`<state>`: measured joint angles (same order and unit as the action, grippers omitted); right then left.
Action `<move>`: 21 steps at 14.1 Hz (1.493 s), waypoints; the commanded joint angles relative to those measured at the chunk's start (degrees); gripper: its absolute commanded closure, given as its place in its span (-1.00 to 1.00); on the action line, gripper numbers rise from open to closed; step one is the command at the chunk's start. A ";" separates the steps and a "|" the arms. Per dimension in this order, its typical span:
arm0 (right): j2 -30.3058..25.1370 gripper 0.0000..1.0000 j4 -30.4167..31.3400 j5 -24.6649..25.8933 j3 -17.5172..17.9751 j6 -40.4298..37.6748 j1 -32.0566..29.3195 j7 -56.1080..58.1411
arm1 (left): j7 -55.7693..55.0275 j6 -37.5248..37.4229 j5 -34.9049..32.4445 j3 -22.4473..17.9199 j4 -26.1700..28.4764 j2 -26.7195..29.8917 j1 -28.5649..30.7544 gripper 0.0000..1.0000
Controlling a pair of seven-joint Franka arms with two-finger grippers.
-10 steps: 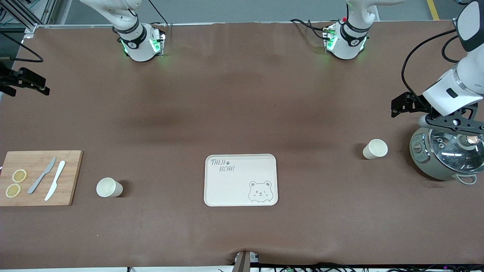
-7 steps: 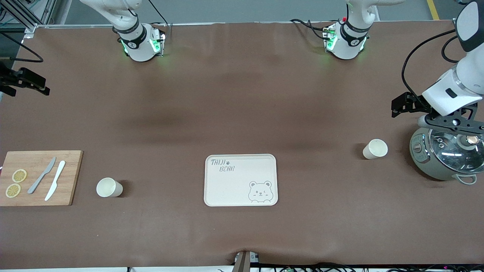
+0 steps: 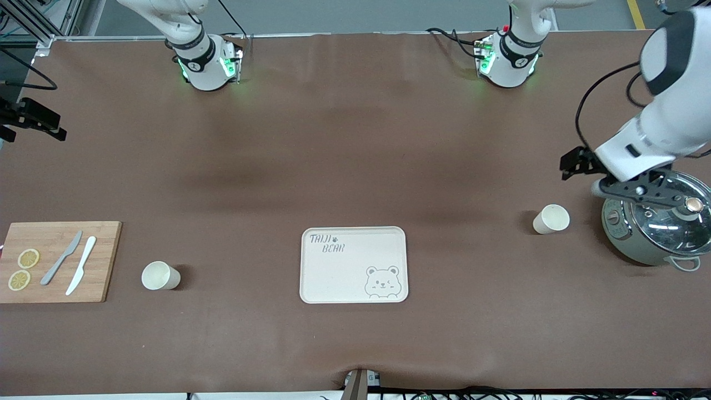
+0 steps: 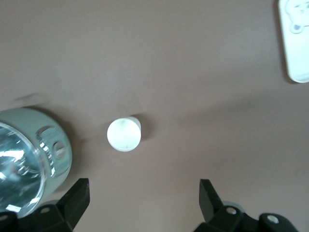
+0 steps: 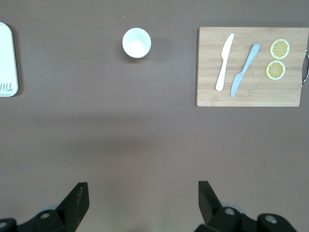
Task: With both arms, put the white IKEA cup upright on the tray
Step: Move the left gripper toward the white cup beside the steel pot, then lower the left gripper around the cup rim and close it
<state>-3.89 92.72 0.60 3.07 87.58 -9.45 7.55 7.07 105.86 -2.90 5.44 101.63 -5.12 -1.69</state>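
left hand (image 4: 142,203): fingers spread, empty, up in the air over bare worktop (image 3: 344,155) beside the pot (image 3: 655,228), at the left arm's end
right hand (image 5: 140,205): fingers spread, empty, over bare worktop at the right arm's end; only its black edge shows in the front view
cup near left hand (image 3: 551,219): white, upright, mouth up, on the worktop just beside the pot, well apart from the tray
second cup (image 3: 160,275): white, upright, between cutting board and tray, nearer the board
tray (image 3: 354,264): cream, bear drawing, mid worktop, nothing on it
cutting board (image 3: 58,261): two knives and two lemon slices on it
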 commanded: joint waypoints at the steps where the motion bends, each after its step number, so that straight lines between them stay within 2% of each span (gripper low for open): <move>1: 0.28 -1.00 -0.96 -0.42 0.62 -0.31 -1.01 -0.26 | -0.13 14.15 -0.97 0.28 15.93 4.15 2.29 -1.00; 4: 0.28 -1.00 -1.39 -1.03 0.62 -0.22 -1.01 0.01 | 2.58 23.40 -0.97 0.28 22.98 1.79 4.92 -1.00; 8: 1.95 -1.00 -2.97 -0.86 0.53 -0.22 -1.36 0.27 | 9.79 31.22 -0.97 0.28 26.60 -2.95 9.94 -1.00; 12: 2.83 -1.00 -3.59 -0.77 0.45 -0.13 -1.45 0.01 | 13.32 39.66 -0.97 0.28 27.40 -8.75 12.32 -1.00; 14: 5.37 -1.00 -6.22 -0.77 0.27 -0.04 -2.32 0.00 | 13.32 43.18 -0.97 0.28 27.40 -10.95 12.23 -1.00; 16: 6.96 -1.00 -8.16 -1.04 0.27 -0.04 -3.47 -0.17 | 13.32 44.60 -0.97 0.28 27.31 -12.10 12.32 -1.00; 21: 6.96 -1.00 -8.25 -0.95 0.27 -0.48 -3.21 -0.34 | 13.50 46.63 -1.23 0.28 27.31 -13.16 12.41 -1.00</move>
<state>2.67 85.94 0.55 2.67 88.25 -11.90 7.53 20.26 150.97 -2.94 5.57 128.99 -17.43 10.30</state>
